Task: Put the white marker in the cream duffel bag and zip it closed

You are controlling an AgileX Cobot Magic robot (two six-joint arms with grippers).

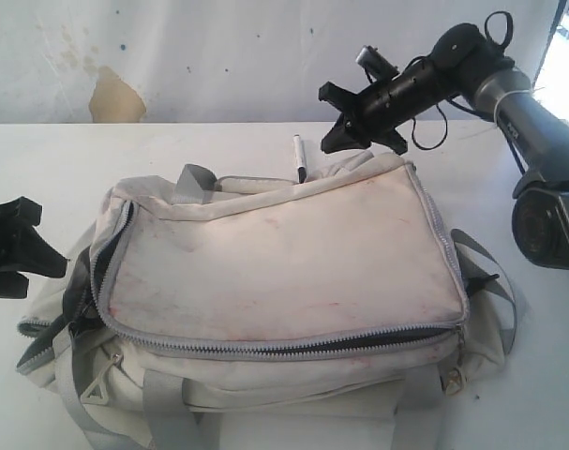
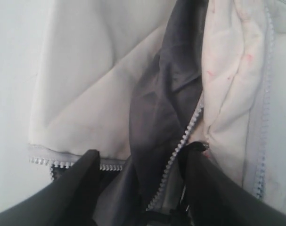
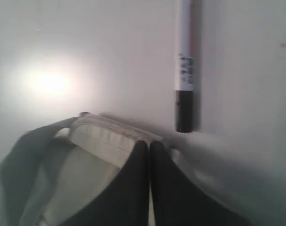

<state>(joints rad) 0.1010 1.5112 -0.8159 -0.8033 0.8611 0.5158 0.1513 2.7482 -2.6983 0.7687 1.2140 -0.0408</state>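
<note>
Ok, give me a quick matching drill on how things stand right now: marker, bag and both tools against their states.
Things:
1. marker
2. bag
3. left tool
4. right tool

States:
a. shut, holding nothing
b. unzipped, grey lining showing
c. lying on the table, outside the bag
d. open, at the bag's gaping end

Pairs: 1-c, 2-b, 3-d, 4-a
</note>
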